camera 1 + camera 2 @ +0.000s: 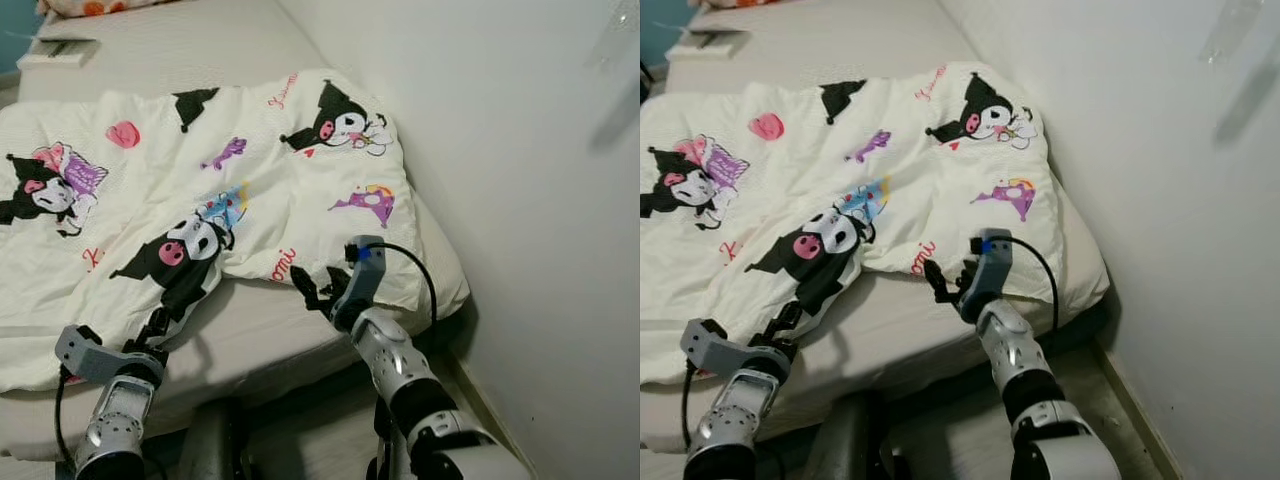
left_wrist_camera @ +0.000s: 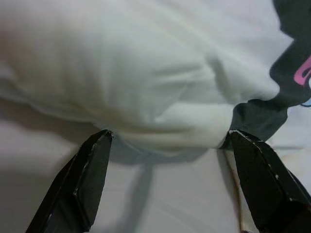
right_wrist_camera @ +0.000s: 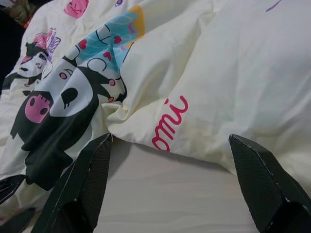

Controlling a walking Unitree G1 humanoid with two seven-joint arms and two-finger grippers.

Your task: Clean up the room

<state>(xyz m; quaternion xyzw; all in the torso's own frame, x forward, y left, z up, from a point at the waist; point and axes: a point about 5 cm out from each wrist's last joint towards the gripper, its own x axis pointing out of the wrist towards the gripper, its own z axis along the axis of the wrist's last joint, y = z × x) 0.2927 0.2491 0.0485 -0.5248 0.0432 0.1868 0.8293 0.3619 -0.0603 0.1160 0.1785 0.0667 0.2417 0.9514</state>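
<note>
A cream duvet (image 1: 200,190) printed with black-and-pink cartoon figures lies rumpled across the bed (image 1: 270,335), covering most of it from the left edge to the wall-side edge. Its near hem is uneven and leaves a bare strip of sheet along the foot edge. The left gripper (image 1: 155,325) sits at that hem near the bed's near left corner; its jaws are wide, with a puffy fold of duvet bulging just past the tips and nothing between them. The right gripper (image 1: 945,283) hovers over the bare sheet at the foot edge, jaws spread wide, tips just short of the hem where pink lettering (image 3: 170,124) shows. A black cable (image 1: 410,265) loops from its wrist. A white wall (image 1: 520,200) runs close along the bed's right side. At the head end, a flat box (image 1: 58,52) lies near the far left corner, beside a pillow (image 1: 95,6).
</note>
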